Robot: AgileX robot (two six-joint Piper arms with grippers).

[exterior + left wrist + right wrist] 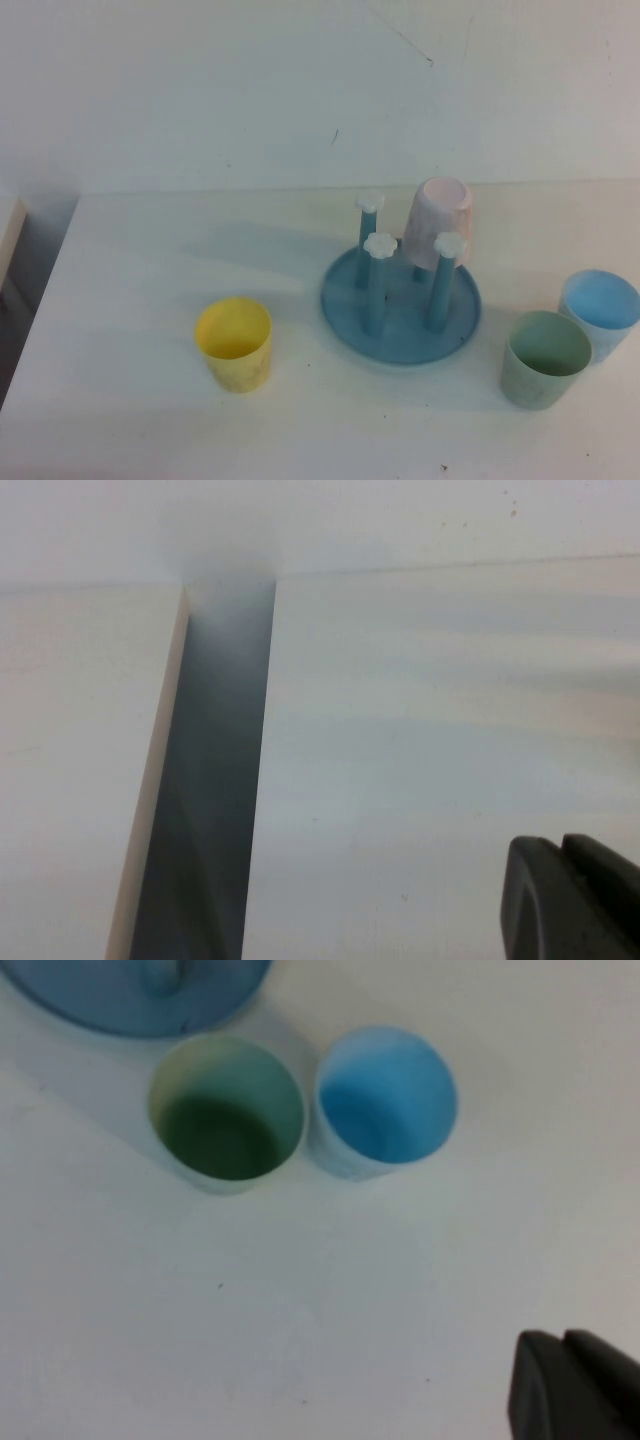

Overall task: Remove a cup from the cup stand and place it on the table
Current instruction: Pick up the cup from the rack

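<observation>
Cup, small, pale pink, tapered plastic (440, 222): upside down over the far right peg of the stand, tilted a little, not yet on the table, held by neither claw.

Table, large plain white flat top (130, 420): a few small dark specks; left edge beside a dark gap (205, 810), with a second pale surface (70, 780) beyond it in the left wrist view.

Cup stand, blue round dish-like base (400, 300) with upright blue pegs and white flower-shaped caps: near the middle of the table; three caps in sight, the fourth peg under the pink cup.

Yellow plastic cup (233, 343): upright, mouth up, left of the stand and apart from it.

Green plastic cup (543, 358) and light blue plastic cup (599, 312): upright, mouth up, right of the stand, just beside each other, the blue one farther back and to the right.

Left gripper (575, 895): dark fingers together, nothing between them, above bare tabletop near the table's left edge, out of the high view.

Right gripper (575, 1385): dark fingers together, empty, poised over bare table on the near side of the green and blue cups, well apart from the pink cup, likewise out of the high view.
</observation>
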